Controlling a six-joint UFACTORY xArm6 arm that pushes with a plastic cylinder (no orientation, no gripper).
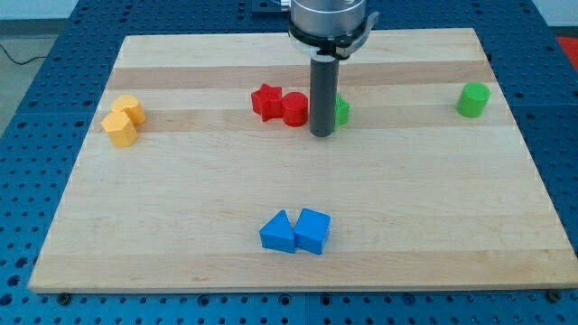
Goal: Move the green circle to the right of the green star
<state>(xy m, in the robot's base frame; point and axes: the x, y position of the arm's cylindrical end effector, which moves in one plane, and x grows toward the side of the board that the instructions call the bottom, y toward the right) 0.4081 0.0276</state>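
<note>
The green circle (472, 99) is a short green cylinder near the board's right edge, toward the view's top. The green star (341, 110) sits near the middle top and is mostly hidden behind my rod; only its right part shows. My tip (322, 134) rests on the board just in front of the green star's left side, far to the left of the green circle.
A red star (265, 101) and a red cylinder (294, 108) touch each other just left of my rod. Two yellow blocks (123, 120) sit at the left. A blue triangle (278, 232) and a blue cube (312, 229) sit near the bottom middle.
</note>
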